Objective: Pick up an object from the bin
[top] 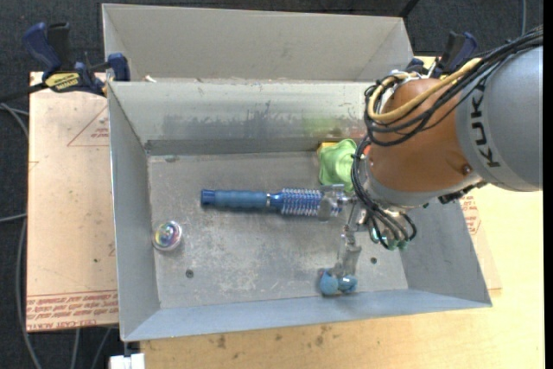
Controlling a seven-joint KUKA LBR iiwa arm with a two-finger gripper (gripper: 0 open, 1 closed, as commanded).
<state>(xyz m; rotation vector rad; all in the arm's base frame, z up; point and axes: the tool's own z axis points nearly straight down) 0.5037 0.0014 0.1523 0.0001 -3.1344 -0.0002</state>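
Grey robot arm (511,121), lettered "KU…" on its side. Gripper (346,272): tip down at small blue rounded object (332,284), by front wall of grey metal bin (130,186); its opening cannot be told.

Open floor of the bin (130,212): lower centre of the frame and the upper-left strip below the back wall. Obstacles: blue-handled brush (259,201) across mid-frame; green lump (335,162) above its right end; shiny ball (168,235) at left; small blue piece (335,283) by the lower wall.
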